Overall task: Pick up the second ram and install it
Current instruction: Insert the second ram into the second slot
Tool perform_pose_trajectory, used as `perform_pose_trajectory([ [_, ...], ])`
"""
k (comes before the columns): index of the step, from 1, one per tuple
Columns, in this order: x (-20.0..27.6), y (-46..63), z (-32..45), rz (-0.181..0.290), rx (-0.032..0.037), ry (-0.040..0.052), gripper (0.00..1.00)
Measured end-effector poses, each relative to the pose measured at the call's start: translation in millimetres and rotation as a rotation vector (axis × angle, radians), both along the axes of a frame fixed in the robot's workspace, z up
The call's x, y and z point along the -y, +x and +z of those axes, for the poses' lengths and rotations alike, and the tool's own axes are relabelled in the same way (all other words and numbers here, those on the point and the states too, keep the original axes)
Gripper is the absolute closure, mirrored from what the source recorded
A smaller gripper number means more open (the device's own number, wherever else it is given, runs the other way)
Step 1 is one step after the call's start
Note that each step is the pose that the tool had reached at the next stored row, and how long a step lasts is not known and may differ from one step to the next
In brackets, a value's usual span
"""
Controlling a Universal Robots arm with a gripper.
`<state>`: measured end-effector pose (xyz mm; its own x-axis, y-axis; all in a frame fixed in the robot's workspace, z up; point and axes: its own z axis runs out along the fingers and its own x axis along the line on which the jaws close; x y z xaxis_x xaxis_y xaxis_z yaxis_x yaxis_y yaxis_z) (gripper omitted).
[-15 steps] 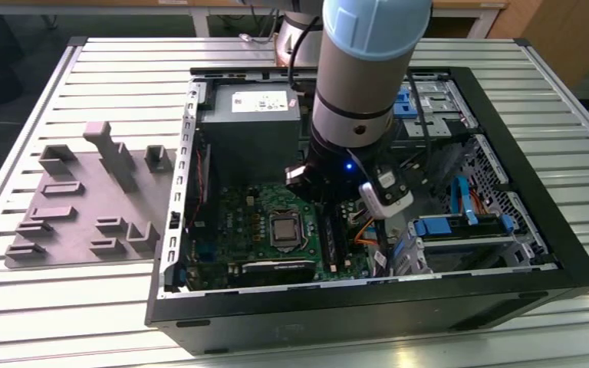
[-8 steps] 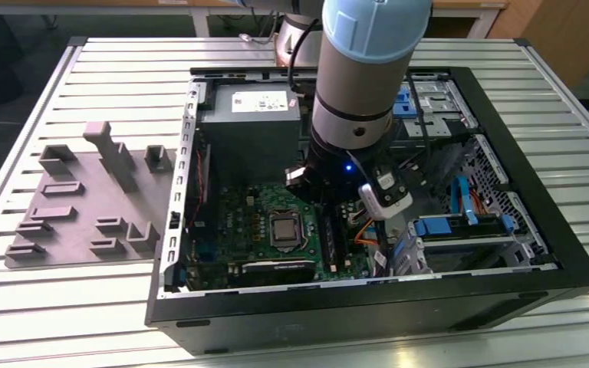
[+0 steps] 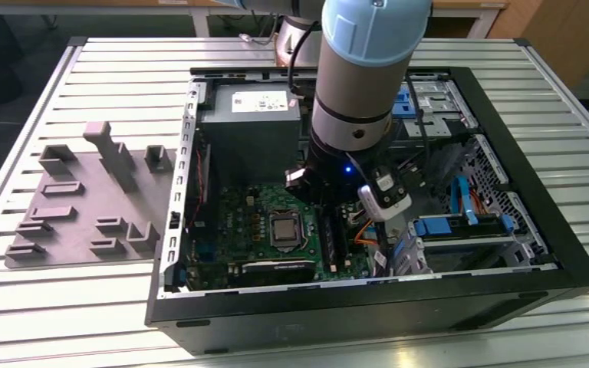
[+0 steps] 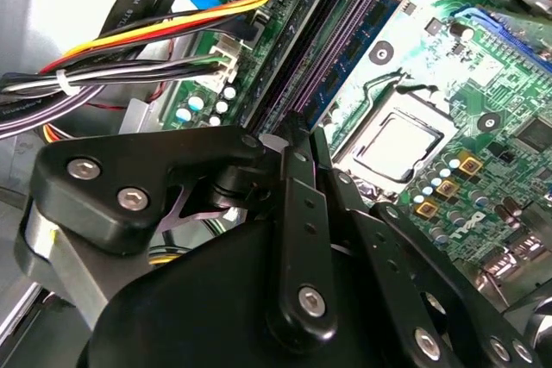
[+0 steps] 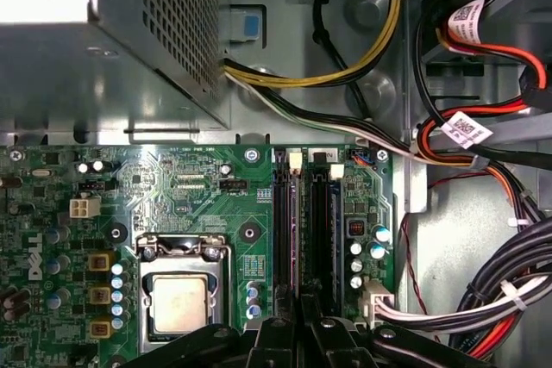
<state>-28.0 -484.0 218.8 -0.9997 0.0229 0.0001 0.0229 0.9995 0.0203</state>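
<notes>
One gripper (image 5: 302, 316) closed above motherboard slots (image 5: 304, 221), beside CPU socket (image 5: 179, 299)

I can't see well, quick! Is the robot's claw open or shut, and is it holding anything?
Gripper: down over the motherboard's memory slots; its black links meet there, and it is shut, but whether it is holding the second ram cannot be told.

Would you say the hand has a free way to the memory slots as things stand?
Probably yes: the hand sits right at the memory slots, and the cable bundle lies off to the side, beyond the edge of the motherboard, not across them.
</notes>
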Motion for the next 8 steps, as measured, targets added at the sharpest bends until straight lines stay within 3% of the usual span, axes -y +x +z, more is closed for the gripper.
perform_pose_trajectory([
  [8, 0.1, -0.1, -3.2, 0.0, -0.0002, -0.0008, 0.86],
])
